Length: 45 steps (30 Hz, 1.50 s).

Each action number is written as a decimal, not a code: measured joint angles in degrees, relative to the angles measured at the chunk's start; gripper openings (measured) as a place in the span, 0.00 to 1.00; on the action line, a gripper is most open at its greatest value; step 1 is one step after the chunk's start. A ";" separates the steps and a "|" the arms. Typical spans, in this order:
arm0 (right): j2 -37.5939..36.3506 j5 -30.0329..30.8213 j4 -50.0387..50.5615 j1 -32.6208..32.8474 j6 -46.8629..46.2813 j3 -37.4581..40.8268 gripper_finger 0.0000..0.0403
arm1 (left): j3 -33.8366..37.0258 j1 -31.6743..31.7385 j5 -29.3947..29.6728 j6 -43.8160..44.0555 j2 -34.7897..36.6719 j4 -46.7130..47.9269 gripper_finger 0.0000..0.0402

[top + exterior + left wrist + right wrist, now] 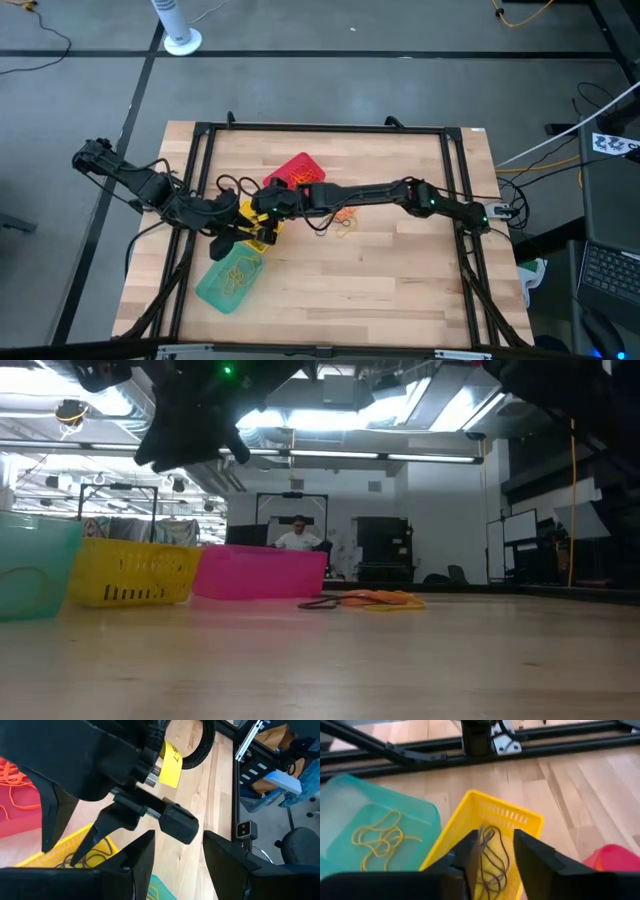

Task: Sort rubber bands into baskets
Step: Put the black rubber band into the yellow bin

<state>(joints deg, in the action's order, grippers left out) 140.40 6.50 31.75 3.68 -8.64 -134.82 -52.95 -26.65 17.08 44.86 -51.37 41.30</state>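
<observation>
The right tool (492, 851) hangs directly over the yellow basket (520, 817), its fingers parted only a little with a dark rubber band (487, 837) dangling between them, one strand apparently still pinched or caught on a finger. Below it more dark bands (495, 862) already lie in that basket. To one side of the tool sits the teal basket (350, 795) holding yellowish bands (380, 837), to the other the red basket (615, 857) with orange bands (12, 775). The left tool (177, 852) waits close beside it, fingers apart and empty, above the same yellow basket. A small loose pile of bands (365, 600) remains on the desk (400, 280), behind the right tool toward its arm. To finish this step well, I judge the right tool should widen its fingers fully while centred over the basket, low enough that the band falls inside the rim, then lift straight up so nothing clings and drags out.
</observation>
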 joint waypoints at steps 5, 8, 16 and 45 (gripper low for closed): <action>-2.64 -0.02 9.41 -0.09 0.04 0.02 0.38 | 0.00 0.00 0.00 0.02 0.00 0.00 0.41; -5.22 -0.02 18.06 -0.09 0.54 0.00 0.38 | 0.00 0.00 0.06 0.02 -0.39 -0.07 0.41; -11.75 4.04 37.95 -0.01 3.45 0.00 0.39 | 0.00 1.07 3.73 -1.83 -6.72 -4.03 0.41; -30.23 17.50 58.29 -1.18 5.96 -0.02 0.39 | 0.07 19.49 6.12 -13.88 -52.42 -45.93 0.41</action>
<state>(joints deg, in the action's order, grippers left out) 110.17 24.00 90.04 2.50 -2.68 -134.85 -52.88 -7.17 23.20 30.98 -103.80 -4.63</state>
